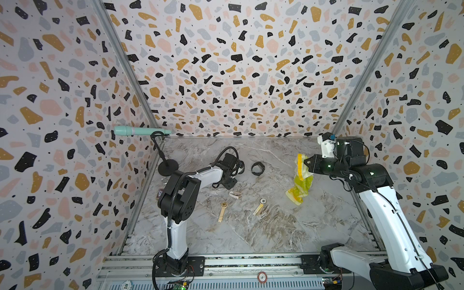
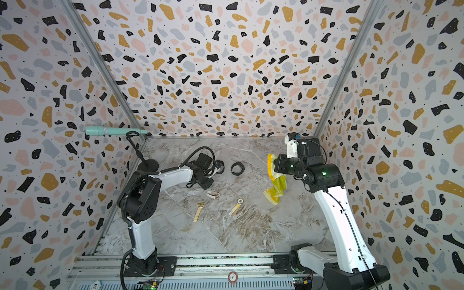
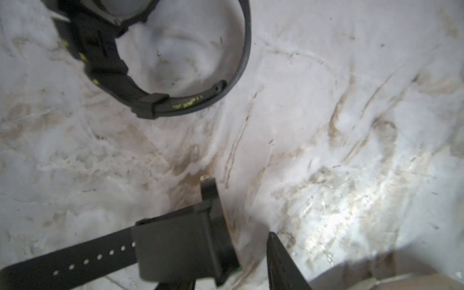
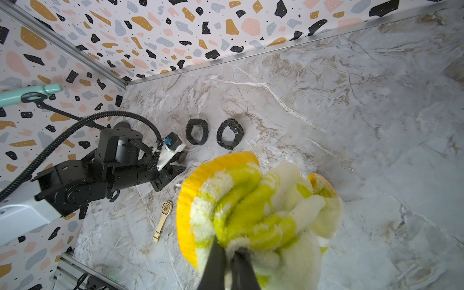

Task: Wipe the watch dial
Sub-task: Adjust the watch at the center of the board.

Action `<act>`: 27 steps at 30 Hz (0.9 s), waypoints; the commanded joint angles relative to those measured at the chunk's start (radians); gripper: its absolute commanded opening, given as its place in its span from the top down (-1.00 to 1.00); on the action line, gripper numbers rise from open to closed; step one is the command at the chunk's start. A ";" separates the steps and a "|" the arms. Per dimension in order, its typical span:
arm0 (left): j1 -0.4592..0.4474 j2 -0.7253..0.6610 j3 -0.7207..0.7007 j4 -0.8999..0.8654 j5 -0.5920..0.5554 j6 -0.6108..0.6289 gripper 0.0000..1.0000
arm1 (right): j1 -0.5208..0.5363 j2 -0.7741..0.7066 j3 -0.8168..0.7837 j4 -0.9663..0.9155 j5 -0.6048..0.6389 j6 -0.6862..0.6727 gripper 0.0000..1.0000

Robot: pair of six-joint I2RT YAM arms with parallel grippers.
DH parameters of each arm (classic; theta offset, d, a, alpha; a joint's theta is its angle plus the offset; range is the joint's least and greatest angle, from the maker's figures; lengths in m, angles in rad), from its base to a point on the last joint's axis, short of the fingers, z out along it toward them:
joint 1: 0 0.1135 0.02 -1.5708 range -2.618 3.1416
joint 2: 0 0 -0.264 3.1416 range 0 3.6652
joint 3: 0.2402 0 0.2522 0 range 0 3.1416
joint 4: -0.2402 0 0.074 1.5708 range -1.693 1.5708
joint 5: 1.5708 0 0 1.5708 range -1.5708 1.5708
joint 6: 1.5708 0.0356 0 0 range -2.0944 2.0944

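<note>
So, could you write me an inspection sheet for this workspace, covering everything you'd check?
Surface: marble-look tabletop, brown veining, no spill seen.
Job's things: black watch with perforated strap between the left jaws; yellow-green cloth hanging from the right gripper.
Clutter: two looped black watches, two gold watches, one pale watch, a teal tool on a black stand.
Grippers: left gripper around the watch, clamping unclear; right gripper shut on the cloth.
Cables: ribbed black hose over the left arm; thin cable along the right arm.
Surroundings: terrazzo-print walls; metal rail in front.
</note>
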 commanded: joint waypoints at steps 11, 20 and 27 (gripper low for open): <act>0.026 -0.042 0.068 -0.019 0.080 -0.080 0.08 | -0.001 -0.042 0.000 0.003 0.005 0.008 1.00; 0.123 -0.036 0.070 0.009 0.252 -0.284 0.04 | -0.002 -0.066 -0.037 0.020 0.015 0.013 1.00; 0.173 -0.035 0.062 0.144 0.450 -0.487 0.03 | -0.002 -0.076 -0.048 0.023 0.026 0.010 1.00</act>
